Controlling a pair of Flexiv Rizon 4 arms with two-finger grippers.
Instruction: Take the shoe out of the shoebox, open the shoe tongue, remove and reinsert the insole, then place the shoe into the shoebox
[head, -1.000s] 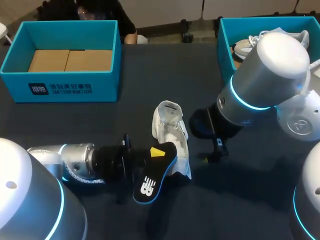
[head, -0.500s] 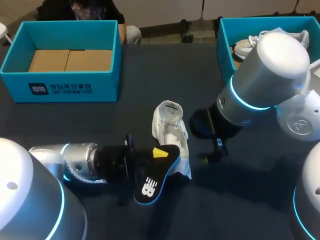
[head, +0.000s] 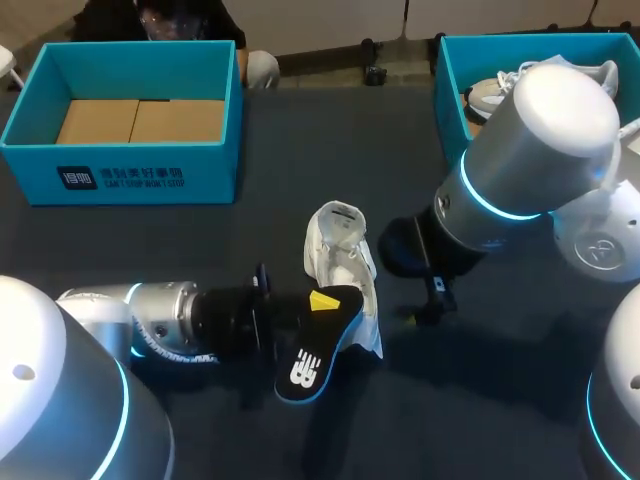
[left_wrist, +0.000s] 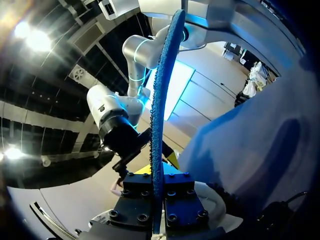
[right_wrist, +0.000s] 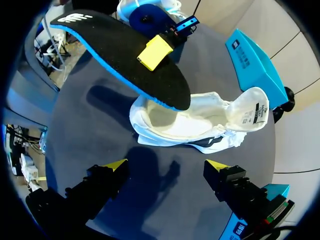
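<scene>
Head view: insole (head: 318, 345) over shoe (head: 341, 250)

a dark matte table (head: 330, 140) filling the middle of the frame from above, its far edge running along the top. light's soft, so the shadows on it are blurry, darkest in the lower middle. same dark top in the right wrist view.

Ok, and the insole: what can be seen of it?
The insole is thin and foam-like, black on top with a white logo at one end and a bright blue edge. The left gripper is shut on it near its plain end, holding it in the air. Its plain end hangs over the white shoe; contact there is unclear.
</scene>
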